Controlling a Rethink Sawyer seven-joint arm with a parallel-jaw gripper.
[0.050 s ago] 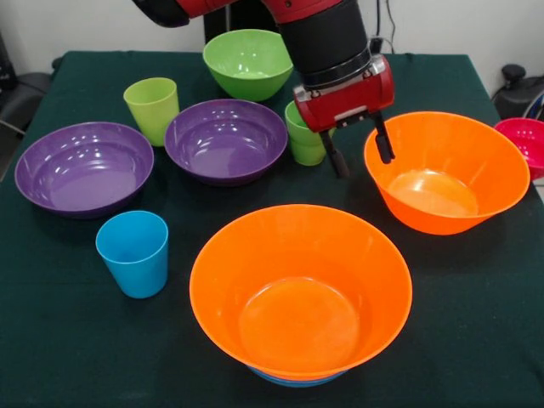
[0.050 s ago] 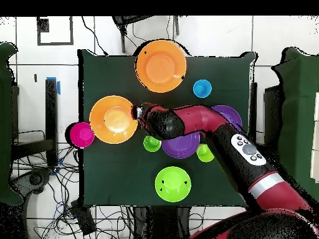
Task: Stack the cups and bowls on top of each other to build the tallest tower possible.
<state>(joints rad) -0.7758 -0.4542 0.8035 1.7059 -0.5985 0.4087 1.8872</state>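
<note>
My gripper (image 1: 360, 153) hangs open at the rim of an orange bowl (image 1: 450, 174), its two black fingers (image 1: 335, 158) spread wide and holding nothing; one finger shows in front of the bowl's rim, the other just outside it. That bowl sits on the green-clothed table (image 1: 51, 340) towards one side edge, with the small red bowl (image 1: 525, 143) at that same edge, partly over it in the overhead view. A second orange bowl (image 1: 300, 289) rests at the edge opposite my base, seated on something blue (image 1: 289, 380) whose rim peeks from beneath: the only stack so far. The sky blue cup (image 1: 133, 252) stands apart beside it. Two purple bowls (image 1: 83, 166) (image 1: 225, 138) lie side by side mid-table, the yellow-green cup (image 1: 153, 107) upright between them and slightly behind. The ridged green cup (image 1: 304, 136) stands just beside my gripper. The green bowl (image 1: 248, 61) sits near the edge by my base.
</note>
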